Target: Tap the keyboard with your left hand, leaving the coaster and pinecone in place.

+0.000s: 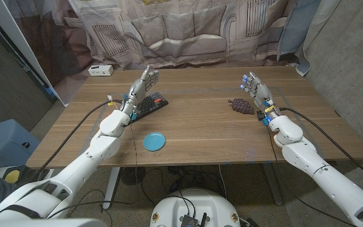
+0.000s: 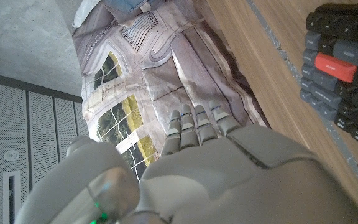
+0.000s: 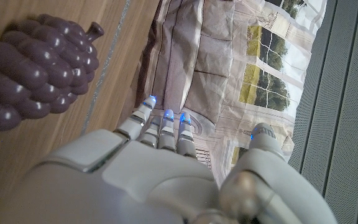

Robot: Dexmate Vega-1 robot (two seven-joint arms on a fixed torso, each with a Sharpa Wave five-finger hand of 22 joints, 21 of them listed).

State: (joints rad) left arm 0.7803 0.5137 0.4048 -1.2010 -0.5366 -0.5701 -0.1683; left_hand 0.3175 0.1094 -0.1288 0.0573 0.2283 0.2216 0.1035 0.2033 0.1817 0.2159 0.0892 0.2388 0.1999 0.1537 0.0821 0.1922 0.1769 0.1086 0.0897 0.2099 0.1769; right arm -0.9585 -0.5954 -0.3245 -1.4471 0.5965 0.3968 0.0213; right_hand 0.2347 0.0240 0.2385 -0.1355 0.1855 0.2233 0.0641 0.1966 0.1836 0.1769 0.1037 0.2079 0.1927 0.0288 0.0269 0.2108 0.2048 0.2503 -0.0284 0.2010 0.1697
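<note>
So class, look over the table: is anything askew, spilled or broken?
The dark keyboard lies at a slant to the table's edges, beside the raised left hand. The blue coaster lies flat and the purple pinecone looks whole. Nothing looks spilled or damaged.

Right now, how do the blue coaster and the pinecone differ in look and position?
The round, flat blue coaster lies low on the wooden table; the dark purplish, knobbly pinecone stands taller and bulges. The coaster sits near the table's front edge, nearer the left hand; the pinecone lies farther back, close beside the right hand. Neither hand touches either one.
</note>
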